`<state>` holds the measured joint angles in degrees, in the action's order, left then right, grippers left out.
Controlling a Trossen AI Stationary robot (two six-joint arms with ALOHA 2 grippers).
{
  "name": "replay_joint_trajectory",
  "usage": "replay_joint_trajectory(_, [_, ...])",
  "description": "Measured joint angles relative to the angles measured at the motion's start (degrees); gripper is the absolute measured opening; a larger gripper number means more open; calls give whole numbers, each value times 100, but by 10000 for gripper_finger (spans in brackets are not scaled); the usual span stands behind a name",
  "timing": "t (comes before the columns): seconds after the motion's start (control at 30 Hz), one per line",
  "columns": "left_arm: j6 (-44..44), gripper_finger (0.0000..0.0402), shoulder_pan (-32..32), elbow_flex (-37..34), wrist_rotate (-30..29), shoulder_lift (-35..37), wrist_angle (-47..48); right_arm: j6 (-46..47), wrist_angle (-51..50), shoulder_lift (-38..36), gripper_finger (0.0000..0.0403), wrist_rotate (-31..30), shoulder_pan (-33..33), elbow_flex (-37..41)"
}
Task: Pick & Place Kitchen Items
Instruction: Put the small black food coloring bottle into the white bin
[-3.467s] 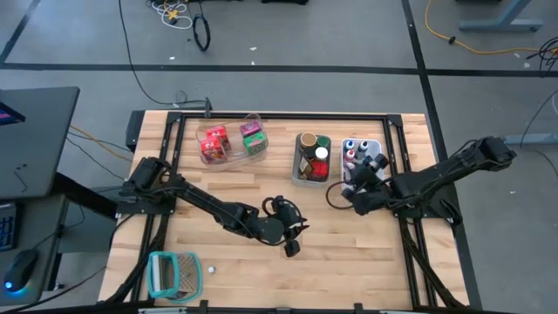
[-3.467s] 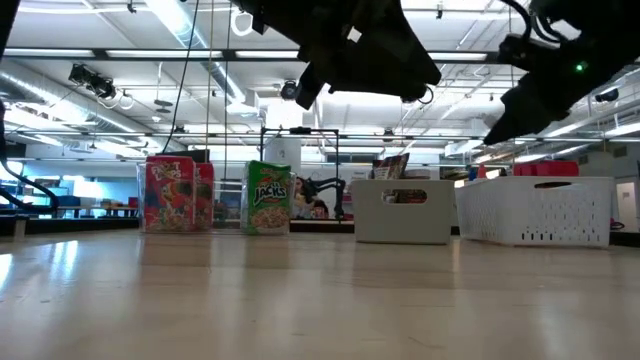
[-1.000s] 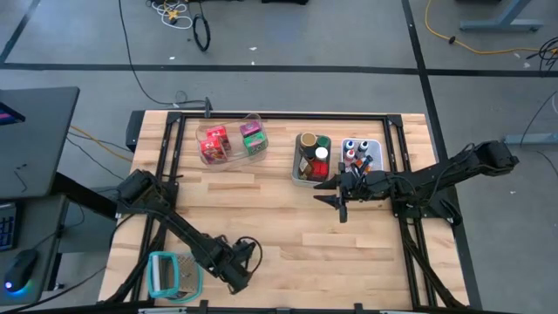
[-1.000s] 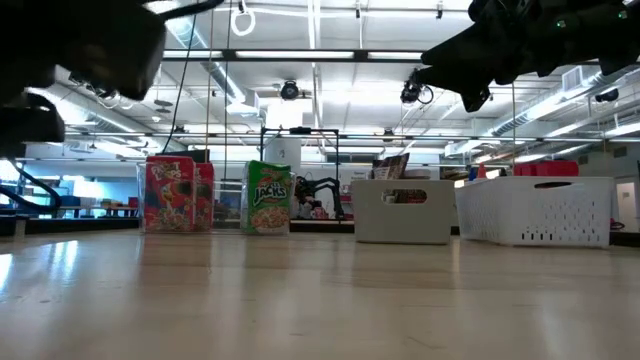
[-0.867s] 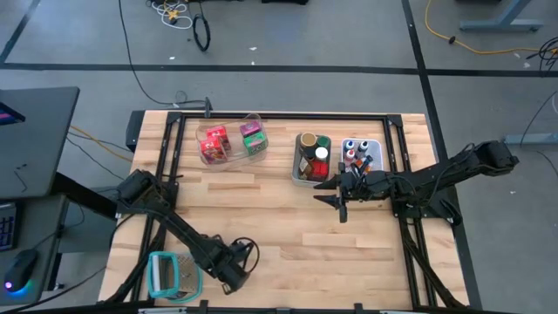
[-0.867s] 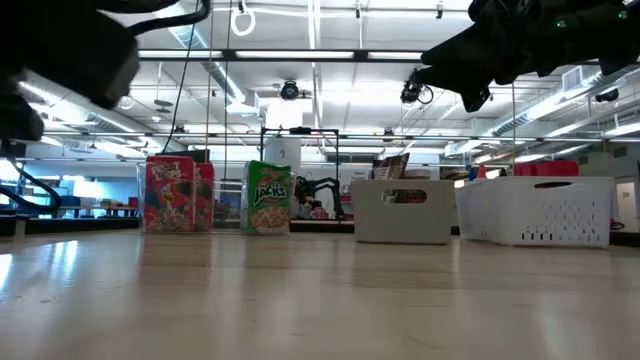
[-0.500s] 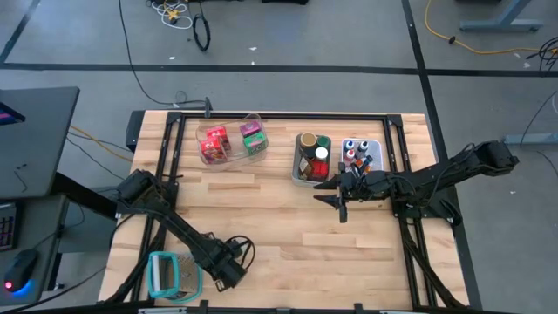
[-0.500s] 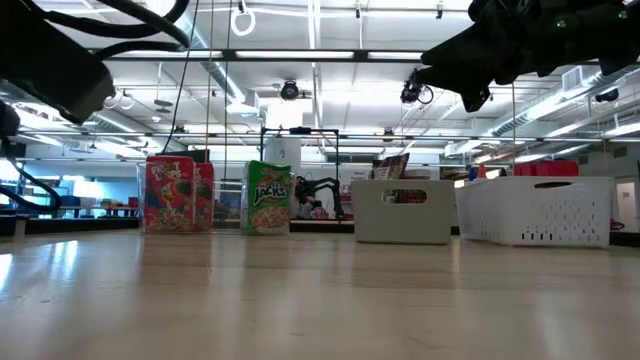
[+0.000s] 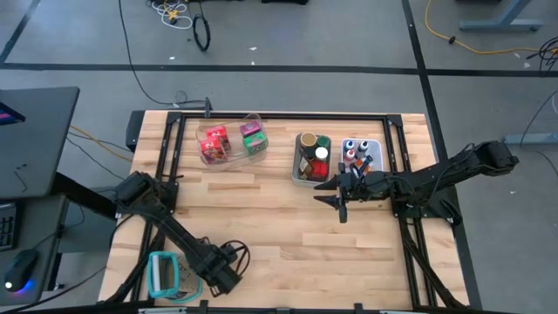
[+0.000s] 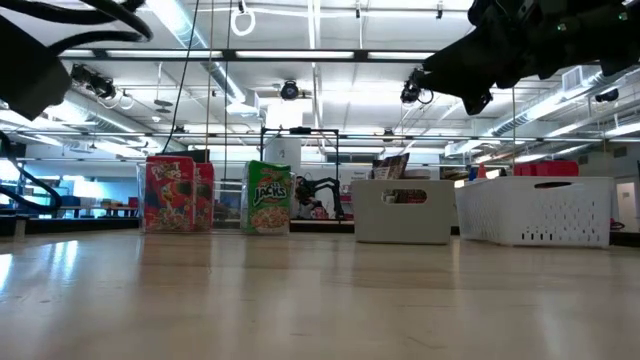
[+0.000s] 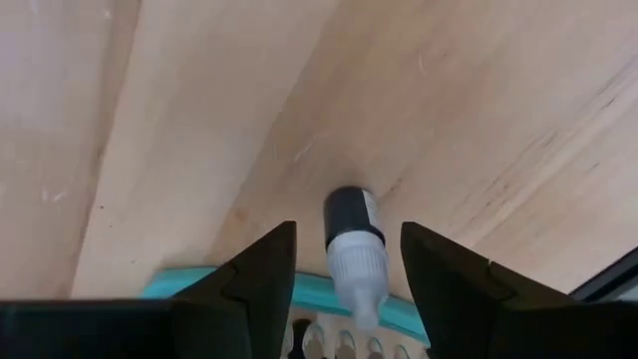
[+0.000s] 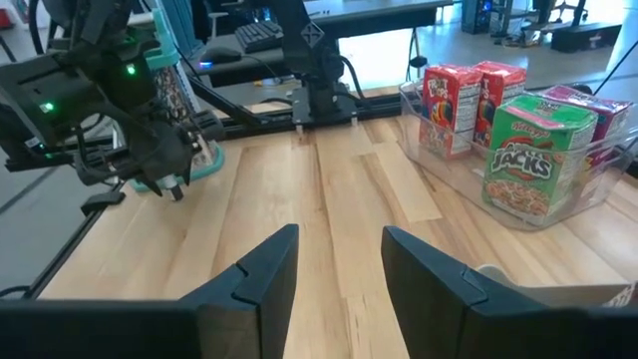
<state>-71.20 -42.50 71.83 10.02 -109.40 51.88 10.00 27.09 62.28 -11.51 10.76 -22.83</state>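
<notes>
My left gripper (image 11: 349,229) (image 9: 224,277) points down near the table's front left, beside the teal-and-white holder (image 9: 166,275). It is open. A small bottle (image 11: 353,249) with a black end and a white end lies between its fingers with a gap on each side. The white end overlaps the holder's teal rim (image 11: 309,291); whether it rests there I cannot tell. My right gripper (image 9: 335,206) (image 12: 339,269) hangs open and empty above the table, in front of the grey bin (image 9: 299,177). Red and green cereal boxes (image 9: 228,141) stand in a clear bin.
The grey bin with jars and the white bin (image 9: 377,146) with small bottles stand at the far right; the clear bin (image 9: 255,120) is at the far left. Bare wood (image 9: 279,227) lies between the arms. A dark frame (image 9: 279,114) runs along the far edge.
My left gripper has moved along the near edge toward the table's left, closer to the teal holder. In the low view its dark shape has slid off to the left. My right arm has moved toward the table's middle.
</notes>
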Motion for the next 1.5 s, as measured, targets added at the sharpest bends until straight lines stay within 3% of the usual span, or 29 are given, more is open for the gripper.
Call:
replay_joint_trajectory(0.2, [-2,177,-68,0,-68,0,-17,0,-25,0,155,-1,0,0])
replay_joint_trajectory(0.47, [-17,78,-54,0,-9,3,-33,0,-24,0,155,-2,-2,0])
replay_joint_trajectory(0.7, [-231,88,-41,0,-253,11,-107,0,-15,0,155,-2,-1,0])
replay_joint_trajectory(0.8, [-22,100,35,0,-544,15,-453,41,-9,0,155,-2,0,0])
replay_joint_trajectory(1.13, [1020,78,729,-6,-1952,2,-1144,99,-9,2,155,-421,-2,0])
replay_joint_trajectory(1.4, [2808,81,1506,-7,-3067,2,-2681,2,-173,2,155,-360,0,-2])
replay_joint_trajectory(1.5, [3423,80,1784,-7,-3470,2,-3302,4,-598,2,155,-46,-2,-2])
